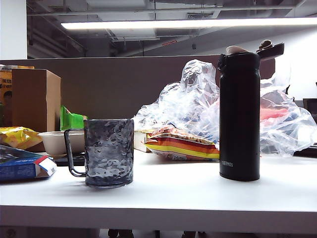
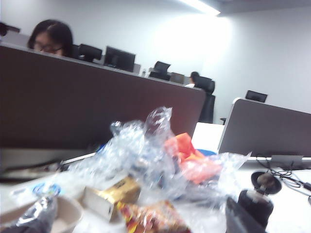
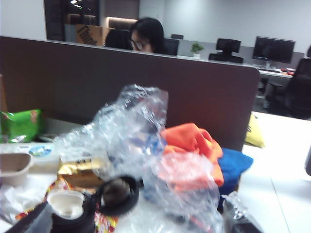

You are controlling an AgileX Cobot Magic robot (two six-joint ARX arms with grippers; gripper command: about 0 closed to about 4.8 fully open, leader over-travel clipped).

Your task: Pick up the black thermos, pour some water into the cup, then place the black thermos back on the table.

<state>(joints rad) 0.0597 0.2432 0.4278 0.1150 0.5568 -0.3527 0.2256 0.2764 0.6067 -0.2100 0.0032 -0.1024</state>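
Observation:
The black thermos (image 1: 239, 116) stands upright on the right of the white table (image 1: 178, 196), its flip lid (image 1: 270, 49) hinged open. The smoky dimpled cup (image 1: 109, 151) stands to the left, with its wire handle facing left. Neither arm shows in the exterior view. In the blurred left wrist view the thermos top (image 2: 256, 205) lies off to one side and the beige bowl to the other. My left gripper (image 2: 138, 224) is open and empty. The right wrist view looks down on the thermos mouth (image 3: 65, 204). My right gripper (image 3: 144, 224) is also open and empty.
A crumpled clear plastic bag (image 1: 198, 101) holding red and orange items sits behind the thermos. A striped snack packet (image 1: 181, 145) lies between cup and thermos. A beige bowl (image 1: 54, 141), a brown carton (image 1: 34, 99) and a blue box (image 1: 25, 166) crowd the left.

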